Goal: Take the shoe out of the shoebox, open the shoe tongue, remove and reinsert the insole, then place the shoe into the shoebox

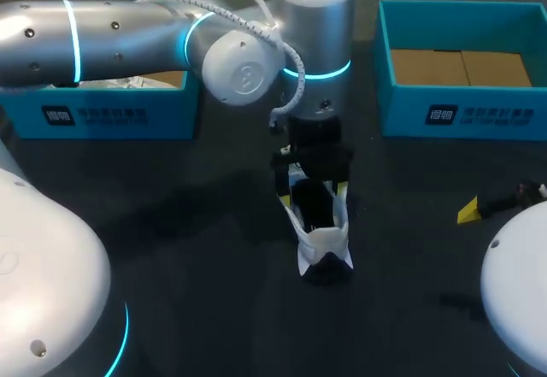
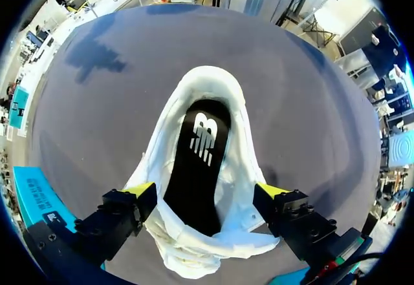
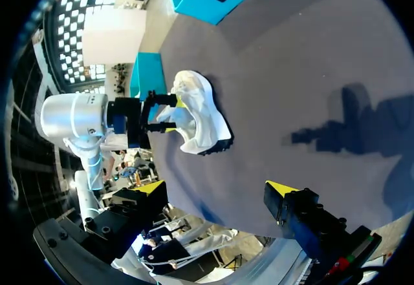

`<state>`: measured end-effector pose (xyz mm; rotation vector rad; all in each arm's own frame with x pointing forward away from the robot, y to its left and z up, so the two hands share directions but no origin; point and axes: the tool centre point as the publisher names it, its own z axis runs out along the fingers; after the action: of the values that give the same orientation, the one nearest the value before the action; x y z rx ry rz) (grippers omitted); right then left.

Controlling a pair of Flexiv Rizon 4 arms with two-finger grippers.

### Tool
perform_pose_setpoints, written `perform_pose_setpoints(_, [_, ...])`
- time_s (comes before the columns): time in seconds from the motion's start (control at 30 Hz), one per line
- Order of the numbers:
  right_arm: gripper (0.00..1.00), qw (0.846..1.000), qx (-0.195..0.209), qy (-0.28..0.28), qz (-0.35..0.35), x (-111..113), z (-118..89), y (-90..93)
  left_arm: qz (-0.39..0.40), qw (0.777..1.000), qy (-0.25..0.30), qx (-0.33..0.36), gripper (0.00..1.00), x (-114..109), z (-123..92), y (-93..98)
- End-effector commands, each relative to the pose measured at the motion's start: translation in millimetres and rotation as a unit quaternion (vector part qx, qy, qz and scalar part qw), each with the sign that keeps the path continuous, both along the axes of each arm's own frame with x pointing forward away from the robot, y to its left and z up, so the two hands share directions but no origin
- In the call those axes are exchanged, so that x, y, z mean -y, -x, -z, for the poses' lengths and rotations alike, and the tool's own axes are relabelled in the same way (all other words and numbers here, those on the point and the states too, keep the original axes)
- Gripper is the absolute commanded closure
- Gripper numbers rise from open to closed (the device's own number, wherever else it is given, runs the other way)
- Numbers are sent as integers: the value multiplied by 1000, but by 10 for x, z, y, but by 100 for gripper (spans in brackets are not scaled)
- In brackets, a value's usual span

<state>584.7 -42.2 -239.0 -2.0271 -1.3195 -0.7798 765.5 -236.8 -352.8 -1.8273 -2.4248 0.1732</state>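
Note:
A white shoe point(image 1: 324, 244) stands on the dark table point(image 1: 171, 223) near the middle, its black sole visible in the right wrist view point(image 3: 200, 120). A black insole point(image 2: 196, 168) with a white logo lies inside it. My left arm reaches in over the middle, and my left gripper point(image 1: 314, 196) is open, its yellow fingertips point(image 2: 139, 190) spreading the shoe's point(image 2: 213, 91) upper apart from inside. My right gripper point(image 1: 479, 209) hangs open and empty at the table's right, well away from the shoe; in its own view point(image 3: 217, 188) the shoe and the left gripper point(image 3: 158, 114) are ahead of it.
A blue shoebox point(image 1: 111, 112) stands at the back left, partly hidden by my left arm, with white paper inside. A second blue shoebox point(image 1: 461, 112) at the back right shows a brown cardboard bottom. Bare table lies in front of the shoe and to both sides of it.

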Motion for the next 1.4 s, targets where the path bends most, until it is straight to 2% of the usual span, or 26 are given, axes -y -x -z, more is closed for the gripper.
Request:
perform_pose_setpoints(0.03, [0, 1000, -1, 2, 1, -10, -6, 11, 4, 1000, 2, 4, 0, -8, -25, -58])
perform_pose_setpoints(0.4, [0, 1000, -1, 2, 1, -10, -6, 11, 13, 1000, 18, 7, 0, -3, -133, -212])
perform_pose_setpoints(0.73, [0, 1000, -1, 2, 1, -10, -6, 11, 28, 999, 32, 12, 0, -12, -401, -322])
perform_pose_setpoints(0.93, [0, 1000, -1, 2, 1, -10, -6, 11, 40, 998, 37, 17, 0, -60, -527, -315])
perform_pose_setpoints(1.1, [0, 1000, -1, 2, 1, -10, -6, 11, 39, 998, 50, 25, 0, -111, -670, -442])
perform_pose_setpoints(1.23, [0, 1000, -1, 2, 1, -10, -6, 11, 30, 998, 52, 30, 0, -87, -599, -553])
perform_pose_setpoints(1.4, [0, 1000, -1, 2, 1, -10, -6, 11, 35, 998, 52, 17, 0, 6, -475, -518])
